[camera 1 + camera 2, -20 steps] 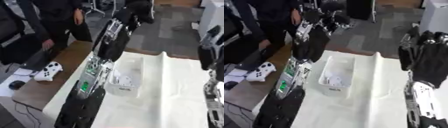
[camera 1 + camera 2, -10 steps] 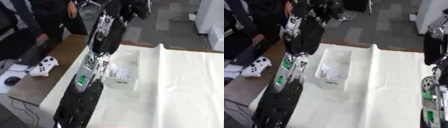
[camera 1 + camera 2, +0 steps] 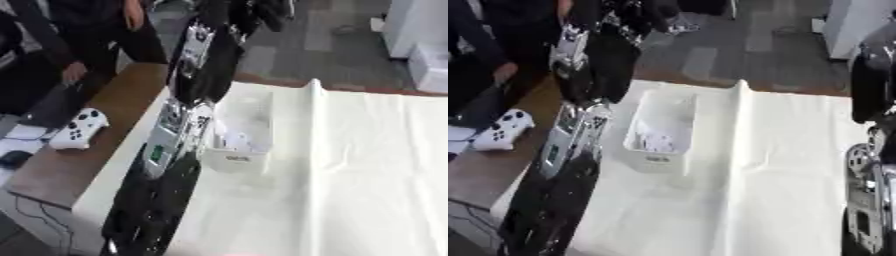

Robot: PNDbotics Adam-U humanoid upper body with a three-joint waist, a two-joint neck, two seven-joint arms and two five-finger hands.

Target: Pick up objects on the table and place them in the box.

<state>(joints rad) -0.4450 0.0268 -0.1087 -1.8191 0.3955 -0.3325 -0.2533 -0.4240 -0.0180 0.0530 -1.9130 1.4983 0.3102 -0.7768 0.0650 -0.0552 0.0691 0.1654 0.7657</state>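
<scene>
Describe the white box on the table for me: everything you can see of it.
The box is a white, open-topped rectangular bin that looks like plastic, with a small dark label on its near end. It stands upright on the white cloth, long side running away from the camera. Pale crumpled things lie inside. The robot's left arm passes close beside it.

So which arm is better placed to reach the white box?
Left. The left arm lies alongside the box, by its left wall. The right arm sits at the far right edge, across the white cloth.
</scene>
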